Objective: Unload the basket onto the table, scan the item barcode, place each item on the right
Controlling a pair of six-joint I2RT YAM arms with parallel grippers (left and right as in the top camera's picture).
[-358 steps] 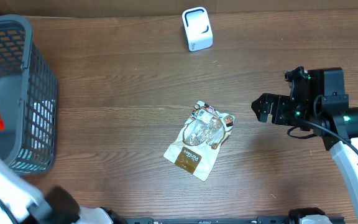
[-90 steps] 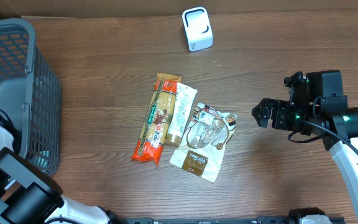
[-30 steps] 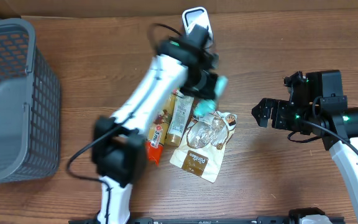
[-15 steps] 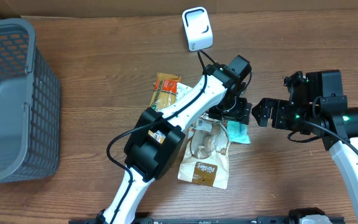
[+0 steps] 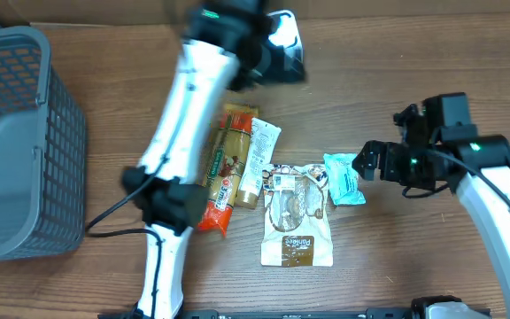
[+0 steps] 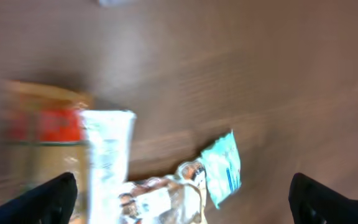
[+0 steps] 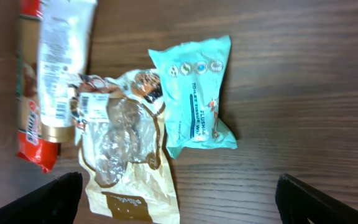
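The left arm [image 5: 184, 133] reaches across the table [image 5: 414, 71] toward the far side. Its end is blurred in the overhead view and lies just beside the white scanner [image 5: 283, 34], covering a part of it. In the left wrist view, the left gripper [image 6: 182, 199] has its two fingers wide apart at the bottom corners. Nothing is between them, and it holds nothing.

The right gripper [image 5: 370, 162] is well above the table on the right side. Its fingers are also spread wide, and it grasps nothing. The teal packet [image 5: 343, 178] lies flat on the wood directly in front of it. They do not touch.

The left edge of the teal packet touches the upper right corner of a brown and white pouch [image 5: 297, 217] with a clear window. This pouch lies flat in the middle of the table and has a small barcode label at its top. A white tube [image 5: 258, 162] lies to the left of the pouch, and its lower end is against the pouch's top corner. Next to the tube lies a long brown snack bar [image 5: 224, 164] with a red end. A grey basket [image 5: 25, 142] stands at the left edge of the table, well apart from the items.
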